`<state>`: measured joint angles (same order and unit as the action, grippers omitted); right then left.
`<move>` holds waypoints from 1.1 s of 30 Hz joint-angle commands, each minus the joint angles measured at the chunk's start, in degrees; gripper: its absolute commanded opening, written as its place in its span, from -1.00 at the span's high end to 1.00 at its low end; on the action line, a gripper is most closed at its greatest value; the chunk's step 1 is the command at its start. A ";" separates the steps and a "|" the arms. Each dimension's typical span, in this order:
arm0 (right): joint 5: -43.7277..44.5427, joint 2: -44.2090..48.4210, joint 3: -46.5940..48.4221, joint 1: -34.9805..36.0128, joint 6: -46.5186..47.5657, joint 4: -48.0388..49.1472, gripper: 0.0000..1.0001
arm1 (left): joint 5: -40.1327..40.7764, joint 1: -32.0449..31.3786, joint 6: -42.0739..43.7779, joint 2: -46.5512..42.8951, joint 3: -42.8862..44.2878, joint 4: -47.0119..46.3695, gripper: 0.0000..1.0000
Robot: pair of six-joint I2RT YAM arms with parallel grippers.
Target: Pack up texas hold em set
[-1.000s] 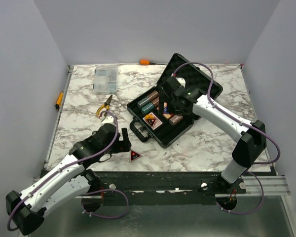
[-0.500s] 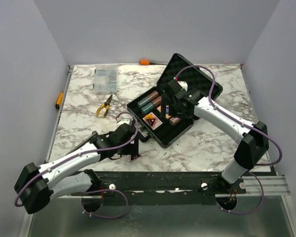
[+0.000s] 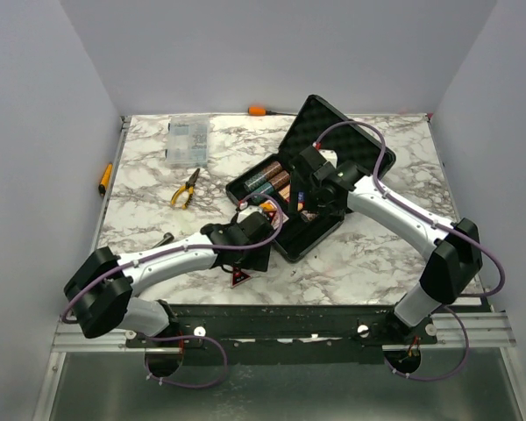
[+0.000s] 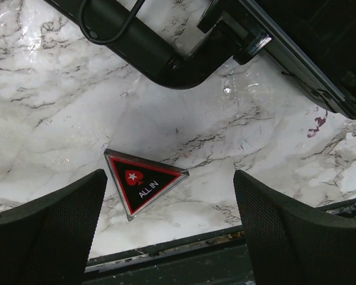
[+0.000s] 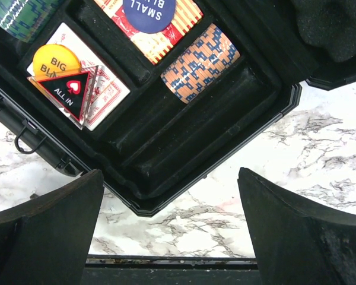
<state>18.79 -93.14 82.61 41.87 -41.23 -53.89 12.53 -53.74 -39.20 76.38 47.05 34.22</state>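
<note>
Both gape empty: left claw [image 4: 169, 196] over a glossy triangle [image 4: 143, 185], right claw [image 5: 171, 196] above the foam-lined case [image 5: 225, 155].

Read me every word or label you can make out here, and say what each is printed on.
"ALL IN": red-black triangle on the marble table.
"ALL IN": second triangle inside the black case.
"BIG BL": yellow round button, rest hidden under that triangle.
"SMALL": blue round button, next line cut off by the frame.
Clear organiser box: print too small to read.
</note>
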 commanded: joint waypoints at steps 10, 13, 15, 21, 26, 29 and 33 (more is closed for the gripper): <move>0.02 2.70 -3.06 -0.28 -0.02 -1.45 -0.95 | 5.27 -3.62 -11.56 6.49 3.97 11.50 -0.88; -0.21 2.64 -3.17 -0.34 0.65 -1.11 -0.95 | 4.98 -4.18 -12.94 7.76 4.26 11.53 -0.90; -0.53 2.62 -3.42 -0.36 0.86 -0.92 -0.95 | 4.80 -4.22 -13.76 8.77 4.59 11.41 -0.89; -1.14 3.55 -4.32 -0.29 1.71 -0.66 -0.95 | 4.53 -4.27 -14.84 11.76 5.86 10.65 -0.80; -0.94 4.83 -5.52 -0.36 2.89 -0.43 -0.95 | 3.65 -3.97 -15.40 13.54 5.98 9.75 -0.68; -1.11 5.50 -6.44 -0.31 3.09 0.00 -0.95 | 3.33 -3.45 -16.17 13.71 5.56 9.60 -0.65; -1.32 6.20 -7.29 -0.32 3.40 0.35 -0.94 | 2.50 -2.96 -16.60 13.33 4.50 8.87 -0.61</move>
<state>18.13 -88.84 76.40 41.87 -38.89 -54.00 15.94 -57.28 -54.22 89.82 51.96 44.01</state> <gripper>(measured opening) 0.972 0.818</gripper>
